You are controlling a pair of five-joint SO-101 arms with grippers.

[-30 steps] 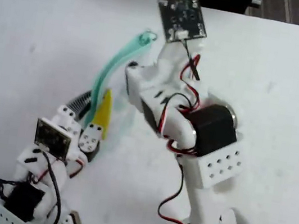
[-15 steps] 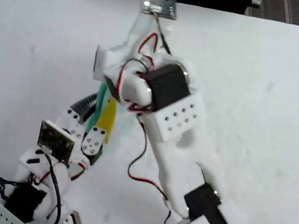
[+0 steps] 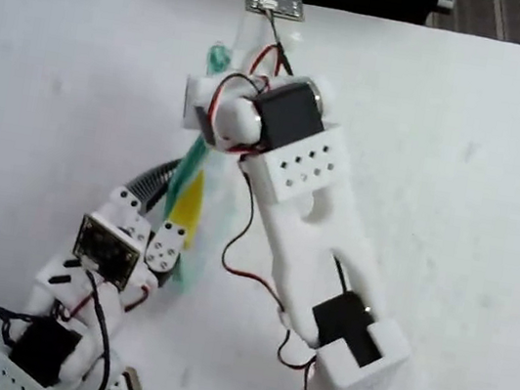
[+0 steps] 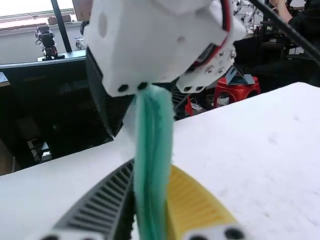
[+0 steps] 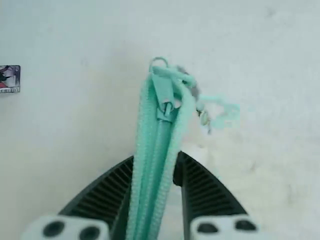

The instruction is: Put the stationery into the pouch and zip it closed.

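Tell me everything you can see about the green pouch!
The pouch is mint green, soft-looking and slightly see-through, long and thin. A zipper runs along its edge, with the zipper pull near one end. The right gripper pinches it close to that end. The left gripper pinches it farther along, between a grey finger and a yellow finger.

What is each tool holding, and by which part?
Both grip the pouch: the right tool on its zipper edge just short of the slider, the left tool farther along.
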